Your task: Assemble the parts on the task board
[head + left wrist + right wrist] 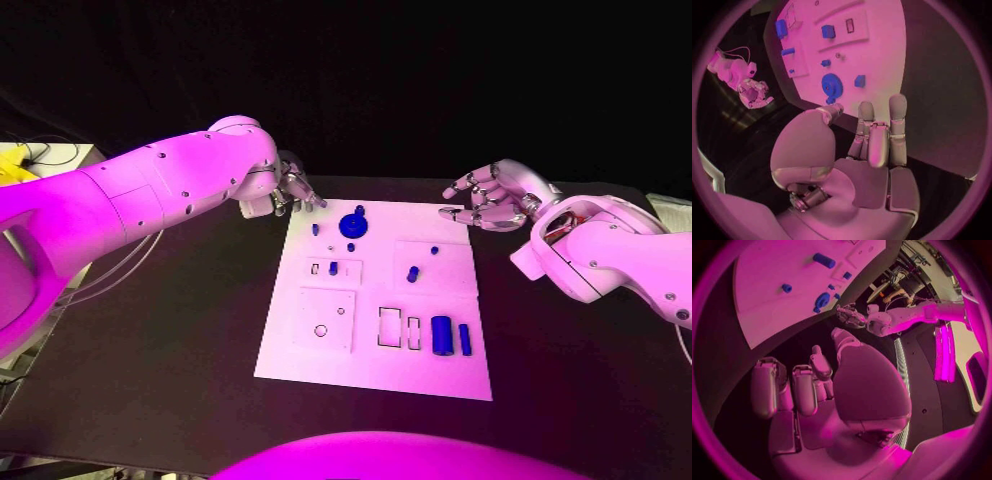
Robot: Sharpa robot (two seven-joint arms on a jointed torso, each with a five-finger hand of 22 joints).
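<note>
White task board (372, 365) lies mid black table (159, 400), long side running away from the robot. Left hand (293, 190) hovers at the board's far left corner, over the table edge of it, fingers loosely extended, holding nothing; the left wrist view shows its fingers (897, 125) straight and apart, fingertips over the board's edge. Right hand (488, 200) sits at the far right corner, fingers partly curled but apart, nothing in them, fingertips close to the board edge, contact unclear. On the board: round blue disc part (352, 226) near the far end with a small blue piece (316, 229) beside it, small blue pegs (413, 272) in the middle, a large blue cylinder (441, 334) and a thinner blue rod (464, 339) near the front right, next to an outlined rectangular slot (389, 326). Square plate with small holes (326, 319) front left.
</note>
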